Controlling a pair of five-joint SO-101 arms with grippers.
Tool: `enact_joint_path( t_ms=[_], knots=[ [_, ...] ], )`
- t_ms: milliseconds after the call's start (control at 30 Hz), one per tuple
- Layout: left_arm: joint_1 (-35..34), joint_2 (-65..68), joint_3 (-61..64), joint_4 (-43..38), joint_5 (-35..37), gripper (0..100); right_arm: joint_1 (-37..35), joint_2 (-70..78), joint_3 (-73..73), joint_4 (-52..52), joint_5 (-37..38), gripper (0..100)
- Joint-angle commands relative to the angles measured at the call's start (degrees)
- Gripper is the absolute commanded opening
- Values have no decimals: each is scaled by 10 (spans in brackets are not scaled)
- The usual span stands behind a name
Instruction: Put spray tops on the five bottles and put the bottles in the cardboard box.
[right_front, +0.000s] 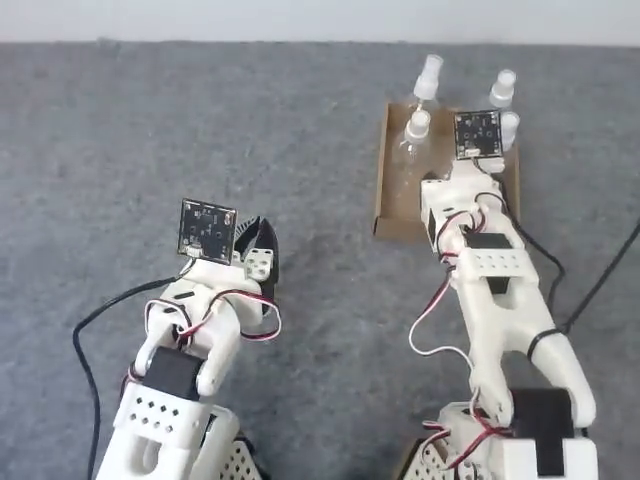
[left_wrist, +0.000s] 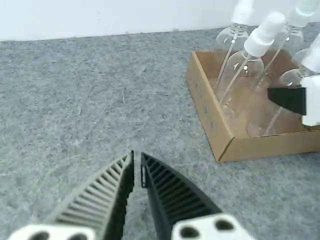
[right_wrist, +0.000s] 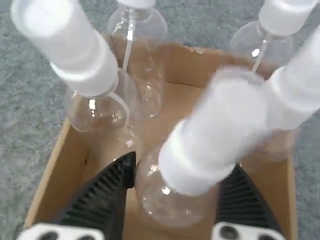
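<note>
grey carpeted surface (right_front: 200, 120) runs to a plain white wall (right_front: 200, 20).

- Grey, fuzzy table (right_front: 150, 120) right across the scene, running back to a pale wall (right_front: 200, 20).
- Cardboard box (right_front: 381, 170) flat on the far right part of it, open side up, one long wall facing the middle.
- Black cable (right_front: 88, 335) looping over the near left stretch.
- Second cable (right_front: 600, 285) heading off toward the right edge.
</note>
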Motion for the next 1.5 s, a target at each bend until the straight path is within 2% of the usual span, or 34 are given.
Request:
enact_joint_path(
  t_ms=[0, 1467],
  knots=[
    [-2, -11, -5, -17, 3, 11, -11, -51, -29, 31, -2, 188],
    [-3, -11, -5, -15, 3, 11, -22, -51, -40, 40, -1, 188]
  ],
)
